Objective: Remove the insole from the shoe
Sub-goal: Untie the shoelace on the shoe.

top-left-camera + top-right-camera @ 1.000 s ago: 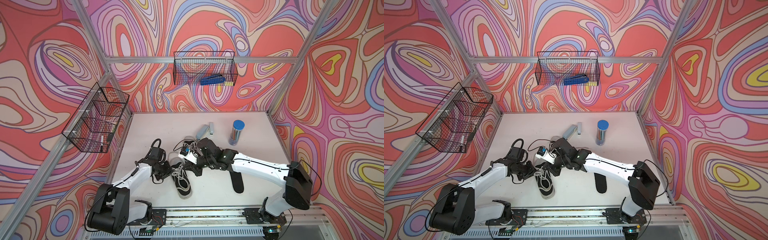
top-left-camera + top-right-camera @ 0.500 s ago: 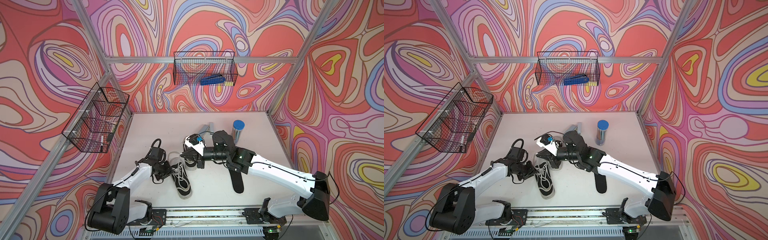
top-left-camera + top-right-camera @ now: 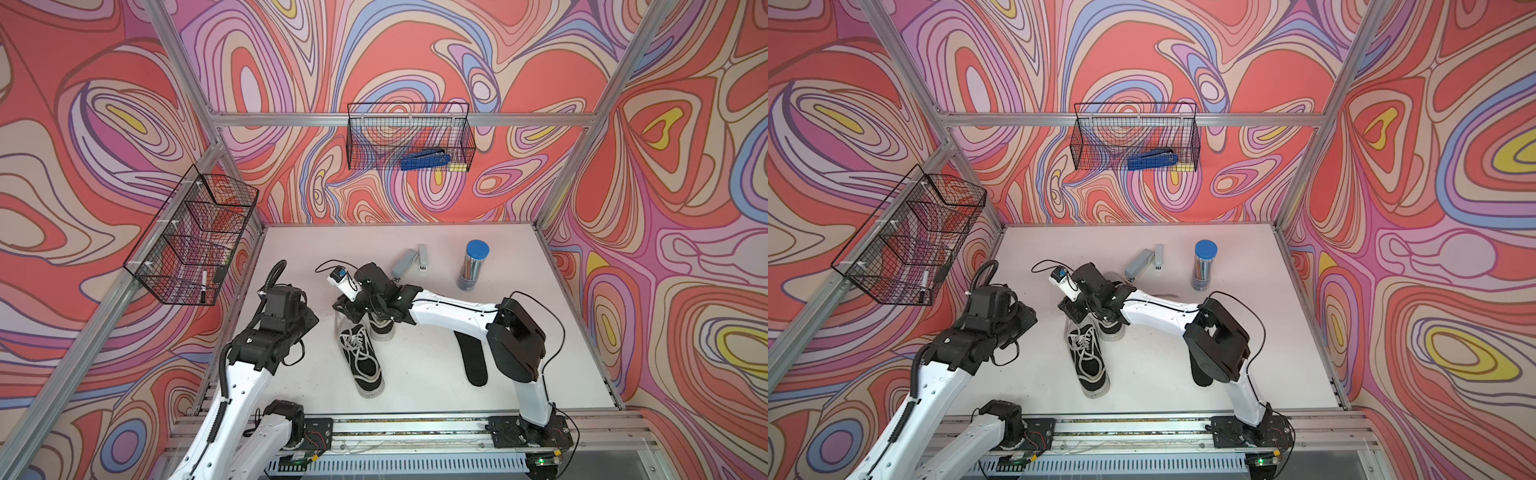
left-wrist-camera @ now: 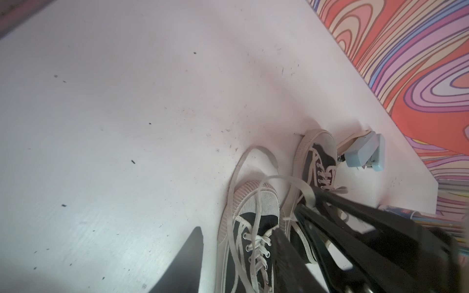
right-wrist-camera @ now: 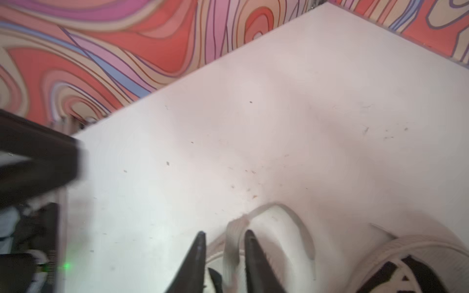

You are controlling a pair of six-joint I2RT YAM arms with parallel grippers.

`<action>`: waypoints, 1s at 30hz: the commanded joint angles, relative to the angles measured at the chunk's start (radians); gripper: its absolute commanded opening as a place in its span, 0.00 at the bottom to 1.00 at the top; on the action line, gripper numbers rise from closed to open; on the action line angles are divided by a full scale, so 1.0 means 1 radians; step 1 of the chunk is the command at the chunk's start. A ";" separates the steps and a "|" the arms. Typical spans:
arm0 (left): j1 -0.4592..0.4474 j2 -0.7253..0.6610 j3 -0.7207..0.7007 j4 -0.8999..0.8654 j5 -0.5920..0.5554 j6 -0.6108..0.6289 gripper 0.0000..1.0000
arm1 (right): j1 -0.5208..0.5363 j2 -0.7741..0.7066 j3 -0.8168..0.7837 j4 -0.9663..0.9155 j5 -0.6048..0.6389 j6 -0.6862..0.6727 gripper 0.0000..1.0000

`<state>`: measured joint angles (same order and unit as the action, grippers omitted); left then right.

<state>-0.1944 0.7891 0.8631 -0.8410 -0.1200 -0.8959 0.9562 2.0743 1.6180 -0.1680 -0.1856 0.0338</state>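
In both top views the shoe (image 3: 362,360) lay front-to-back on the counter (image 3: 415,249), laced end under the right hand (image 3: 347,311), the left hand (image 3: 311,321) near its side; a black insole (image 3: 469,357) lay out by the right arm (image 3: 449,316); left wrist: left hand parted over the laces (image 4: 253,243); right wrist: right hand narrowly parted around a lace (image 5: 231,241).

A white table (image 3: 324,245) sits inside an enclosure whose walls (image 3: 415,50) carry swirling red, pink, purple and blue patterns, framed by aluminium bars (image 3: 399,119). On the far wall hangs a black wire basket (image 3: 374,137) holding a blue stapler (image 3: 424,160). On the left wall hangs a divided wire basket (image 3: 193,237); a marker (image 3: 203,284) stands in its nearest compartment. At the far side of the table lies a grey stapler (image 3: 404,265), and to its right stands a clear cylinder with a blue lid (image 3: 472,266).
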 commanded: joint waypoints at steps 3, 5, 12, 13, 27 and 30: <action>0.004 -0.041 0.034 -0.261 0.049 0.048 0.46 | -0.006 -0.107 -0.031 -0.139 0.062 0.035 0.45; -0.009 -0.056 0.029 -0.291 0.132 0.057 0.44 | -0.005 -0.199 -0.110 -0.189 0.034 0.047 0.48; -0.386 -0.040 -0.001 -0.393 0.108 -0.087 0.47 | 0.011 -0.404 -0.342 -0.398 -0.030 0.213 0.46; -0.447 -0.026 -0.007 -0.400 0.100 -0.114 0.48 | 0.020 -0.418 -0.363 -0.390 -0.040 0.241 0.46; -0.593 0.143 -0.129 -0.064 0.176 -0.090 0.65 | 0.042 -0.411 -0.513 -0.140 -0.124 0.446 0.47; -0.593 0.156 -0.161 -0.001 0.180 -0.100 0.66 | 0.047 -0.400 -0.539 -0.093 -0.132 0.482 0.48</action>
<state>-0.7856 0.9379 0.7284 -0.9306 0.0513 -0.9878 0.9936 1.6524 1.1103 -0.3374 -0.2905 0.4564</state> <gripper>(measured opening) 0.655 0.477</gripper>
